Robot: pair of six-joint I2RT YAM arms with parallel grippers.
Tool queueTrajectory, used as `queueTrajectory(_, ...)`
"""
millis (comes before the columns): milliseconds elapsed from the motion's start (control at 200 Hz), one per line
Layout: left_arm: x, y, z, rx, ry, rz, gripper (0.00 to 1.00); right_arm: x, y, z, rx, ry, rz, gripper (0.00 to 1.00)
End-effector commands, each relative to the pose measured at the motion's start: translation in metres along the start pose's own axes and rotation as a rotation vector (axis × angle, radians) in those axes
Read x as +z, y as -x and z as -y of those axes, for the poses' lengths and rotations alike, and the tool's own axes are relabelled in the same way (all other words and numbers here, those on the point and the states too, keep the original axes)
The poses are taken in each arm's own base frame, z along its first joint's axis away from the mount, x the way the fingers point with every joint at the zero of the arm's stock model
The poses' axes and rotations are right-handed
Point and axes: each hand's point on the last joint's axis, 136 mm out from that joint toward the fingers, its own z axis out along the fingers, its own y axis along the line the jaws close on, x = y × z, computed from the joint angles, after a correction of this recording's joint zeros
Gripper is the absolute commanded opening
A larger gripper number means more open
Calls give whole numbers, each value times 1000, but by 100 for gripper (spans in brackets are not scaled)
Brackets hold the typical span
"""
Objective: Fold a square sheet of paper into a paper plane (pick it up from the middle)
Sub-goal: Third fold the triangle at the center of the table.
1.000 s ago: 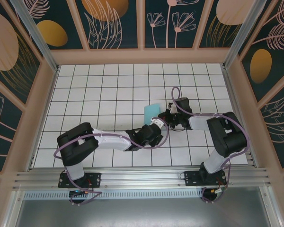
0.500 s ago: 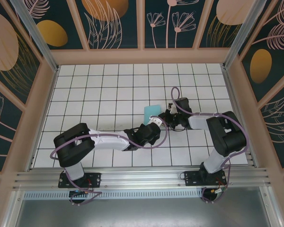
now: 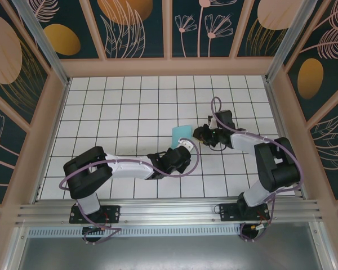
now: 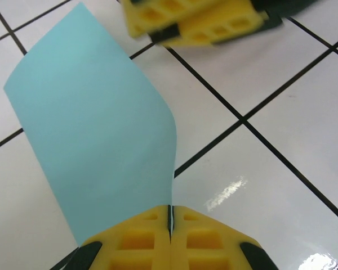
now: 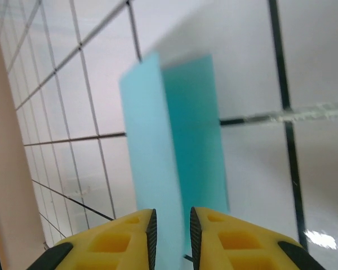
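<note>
- Square sheet of paper (image 3: pixel 181 133): light cyan, just right of centre in the top view, on the white gridded tabletop (image 3: pixel 118 101), between the two hands.
- In the left wrist view, spread from the upper left corner of the frame down to the bottom centre, curved rather than flat, with its right edge bowing out toward mid-frame.
- Left hand (image 3: pixel 186 145): clenched on the sheet's near edge, directly below the paper in the top view.
- In its own wrist view, yellow fingers (image 4: pixel 135 244) at the bottom centre, pads flush against each other, with the paper rising out of the seam between them.
- Right hand (image 3: pixel 200 134): released, just to the right of the sheet in the top view.
- In the right wrist view, yellow fingers at the bottom edge, parted by a narrow slot.
- Ahead of that slot, at mid-frame, the paper as two upright panels: paler on the left, deeper turquoise on the right, meeting at a vertical crease; blurred.
- In the left wrist view, blurred along the top edge, just right of the sheet's upper corner, with a strip of white tile between them.
- Left arm (image 3: pixel 129 167): low across the lower middle of the top view.
- Right arm (image 3: pixel 273 163): reaching in from the lower right.
- Dark teal wall panels (image 3: pixel 135 25) with plant prints around the tabletop.
</note>
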Motion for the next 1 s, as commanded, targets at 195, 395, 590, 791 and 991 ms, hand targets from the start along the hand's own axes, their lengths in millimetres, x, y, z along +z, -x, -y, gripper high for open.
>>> queueTrajectory(195, -7, -1, 11, 20, -77, -19, 0, 15, 14, -25, -104, 72, -62, 16)
queueTrajectory(395, -7, -7, 9, 11, -103, -44, 0, 40, 5, -24, -155, 50, -165, 15)
queueTrajectory(590, -5, -9, 7, -19, -132, -65, 0, 57, 1, -8, -186, -27, -200, 15)
queueTrajectory(791, 0, -10, 0, -89, -182, -85, 0, 72, -10, 18, -191, -117, -243, 14)
queueTrajectory(991, 3, -3, -9, -145, -229, -86, 0, 75, -15, 21, -200, -125, -260, 14)
